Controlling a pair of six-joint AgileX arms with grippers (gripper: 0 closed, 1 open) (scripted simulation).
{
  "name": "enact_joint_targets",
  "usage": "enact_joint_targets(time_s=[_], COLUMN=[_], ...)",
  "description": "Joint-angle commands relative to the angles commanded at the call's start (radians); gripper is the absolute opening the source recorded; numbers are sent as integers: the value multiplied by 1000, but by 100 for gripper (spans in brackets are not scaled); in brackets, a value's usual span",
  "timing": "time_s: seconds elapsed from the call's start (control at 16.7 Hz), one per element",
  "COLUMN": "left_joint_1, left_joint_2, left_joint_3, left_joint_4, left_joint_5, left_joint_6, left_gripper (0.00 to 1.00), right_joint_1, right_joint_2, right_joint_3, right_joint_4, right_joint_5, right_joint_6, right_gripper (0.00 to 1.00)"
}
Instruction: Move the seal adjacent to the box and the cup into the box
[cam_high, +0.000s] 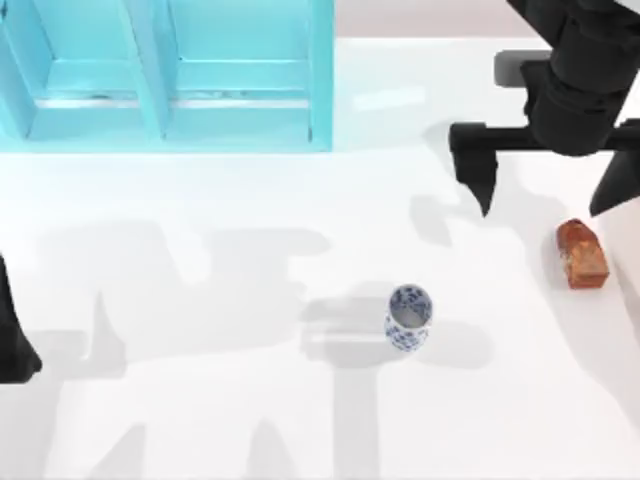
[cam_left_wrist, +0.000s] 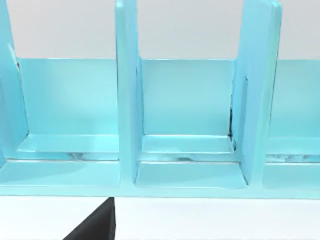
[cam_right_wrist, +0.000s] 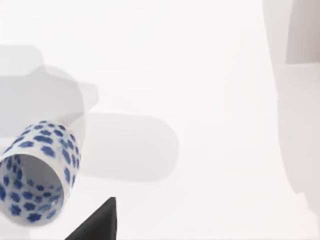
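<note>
- Hovering at the right side of the surface (cam_high: 250, 420), my right tool (cam_high: 548, 195) hangs above the white top with its two dark fingers spread wide and nothing between them.
- That wide spread, as I judge it, is there so the tool can come down around the seal (cam_high: 583, 254), which lies just below and a little to the right of the gap between the fingers.
- The seal lies near the right edge, its long side running roughly away from the camera, apart from everything else; it has not been picked up.
- The cup (cam_high: 408, 318) stands upright near the middle of the surface, well apart from the seal and to its left; in the right wrist view the cup (cam_right_wrist: 36, 172) shows its mouth and pale, blue-dotted inside.
- Standing open and upright, the cup should be easy to grip across its rim or body, but it is round and could roll if knocked over.
- The cyan shelf (cam_high: 170, 75) sits at the far left, its compartments (cam_left_wrist: 187, 107) facing my left wrist camera; it looks bare inside.
- A pale grey patch (cam_high: 520, 65) near the far right edge, partly behind my right arm, may be the box, but I cannot tell.
- My left arm (cam_high: 12, 335) is parked at the left edge; I cannot tell the state of its tool.
- Neither thing has reached its place yet, so I judge the task to be at its start, with the seal as the first target.
- The risk I see is a finger tip nudging the seal sideways off the near edge instead of straddling it.
</note>
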Motion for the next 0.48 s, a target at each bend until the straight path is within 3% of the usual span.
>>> enact_joint_targets(time_s=[0.3, 0.48], left_joint_1=[0, 0], left_joint_2=[0, 0], left_joint_3=[0, 0], left_joint_4=[0, 0], left_joint_5=[0, 0], left_joint_6=[0, 0], left_gripper=[100, 100], right_joint_1=[206, 241], right_joint_2=[11, 14], right_joint_3=[-79, -95], right_joint_4=[97, 115], right_joint_5=[-3, -3], right_joint_6=[211, 246], right_gripper=[100, 100])
